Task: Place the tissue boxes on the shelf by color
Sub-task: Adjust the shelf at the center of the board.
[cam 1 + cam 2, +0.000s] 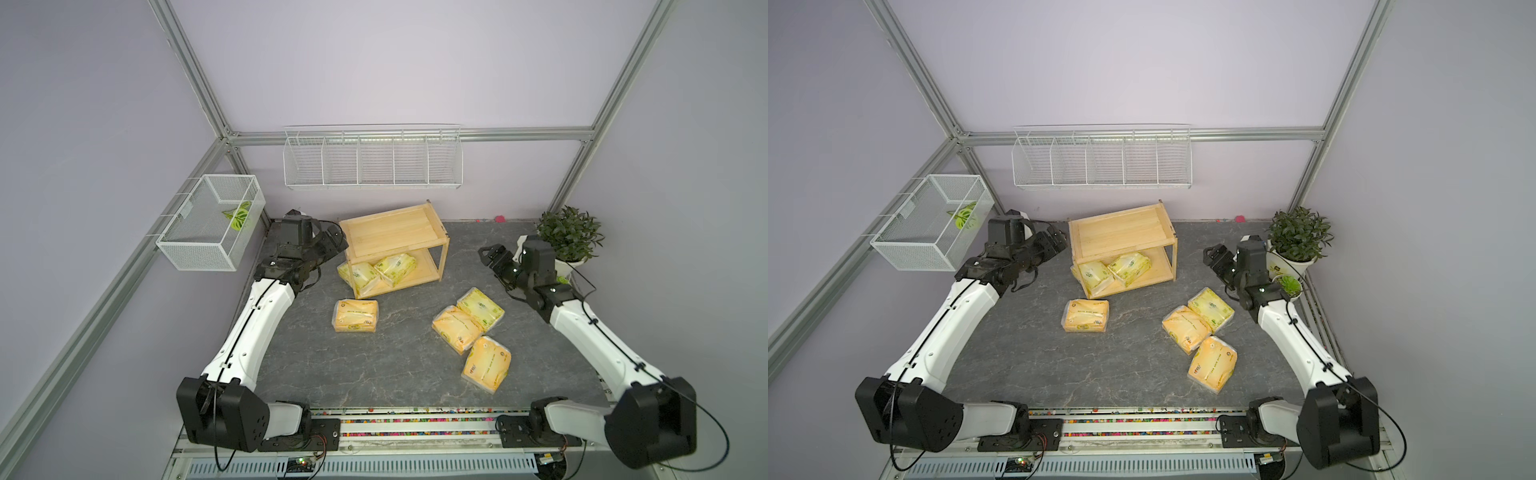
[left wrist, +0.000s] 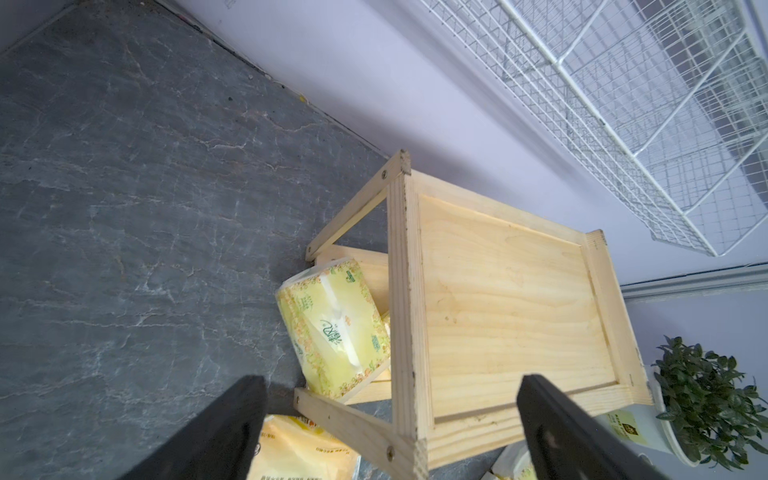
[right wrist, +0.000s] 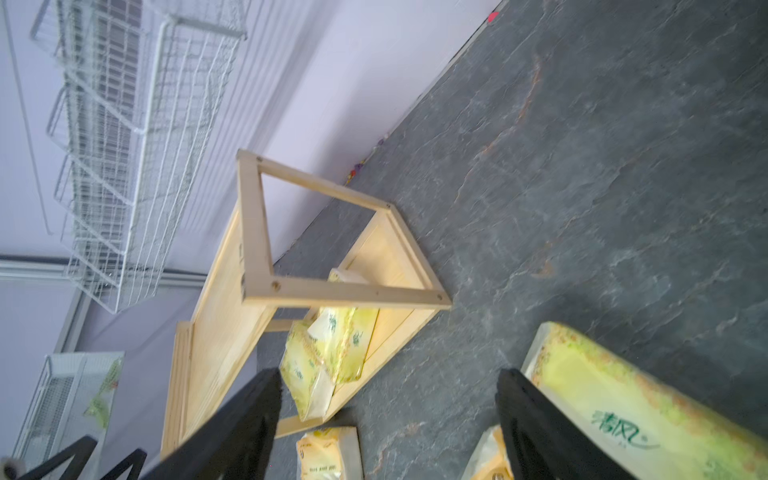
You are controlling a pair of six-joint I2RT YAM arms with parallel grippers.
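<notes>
The shelf (image 1: 392,232) of light wood stands at the back middle of the dark grey worktop (image 1: 374,374), turned a little at an angle. Two yellow-green tissue packs lie on its lower board. The left pack (image 1: 361,276) sticks out past the shelf's left end, and the right pack (image 1: 397,266) lies just beside it, tilted.

The other four packs lie on the worktop. One orange pack (image 1: 355,316) lies flat, just in front of the shelf's left front leg. To the right lies the third yellow-green pack (image 1: 481,308), touching a second orange pack (image 1: 456,329) along one side. The last orange pack (image 1: 487,363) lies just beside that one, nearer to the robot.

The left claw (image 2: 390,382) is near the left end of the shelf. Its two fingers stand wide apart and nothing is between them. The right claw (image 3: 388,374) is to the right of the shelf, apart from it, close to the potted plant (image 1: 569,235). Its fingers are also spread wide and it holds nothing. In the right wrist view the third yellow-green pack shows just beside one finger, and whether it touches the finger I cannot tell.

A white wire rack (image 1: 372,160) hangs on the back wall, and a white mesh basket (image 1: 212,222) hangs on the left wall.
</notes>
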